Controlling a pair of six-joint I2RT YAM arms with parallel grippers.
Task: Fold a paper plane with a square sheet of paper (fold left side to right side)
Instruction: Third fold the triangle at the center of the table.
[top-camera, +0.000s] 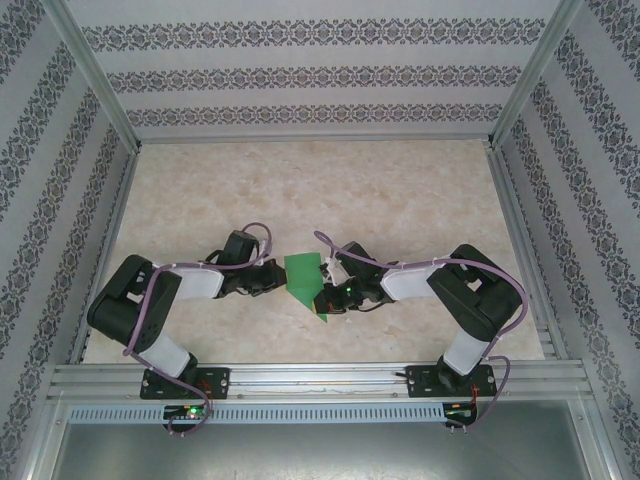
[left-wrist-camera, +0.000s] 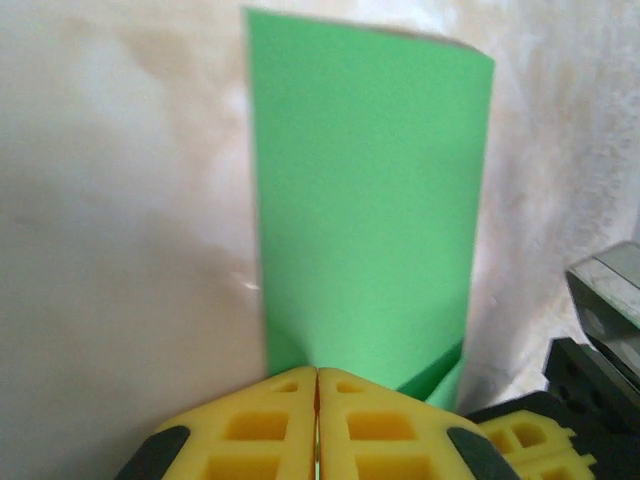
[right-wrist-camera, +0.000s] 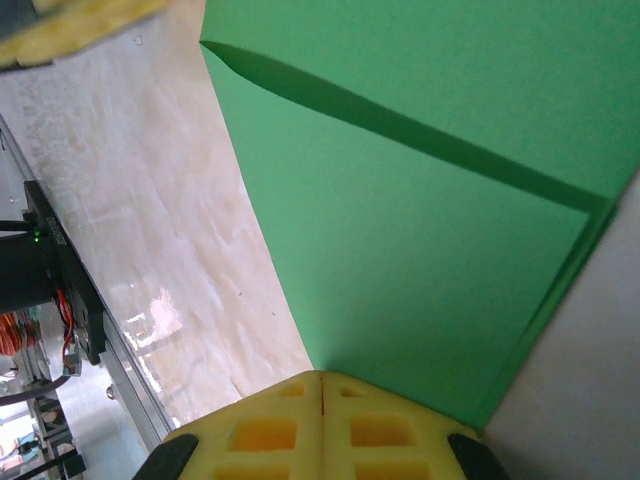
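Part-folded green sheet of paper (top-camera: 302, 272) is being pinched by R pincer only, both pincers held low over tabletop (top-camera: 400, 190).

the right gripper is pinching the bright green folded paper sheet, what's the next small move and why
Probably press down the bright green folded paper sheet on the marbled table and flatten it. Only the right gripper is shut on an edge of it, and the right wrist view shows the upper layer casting a shadow on the lower one, so the crease looks unset.
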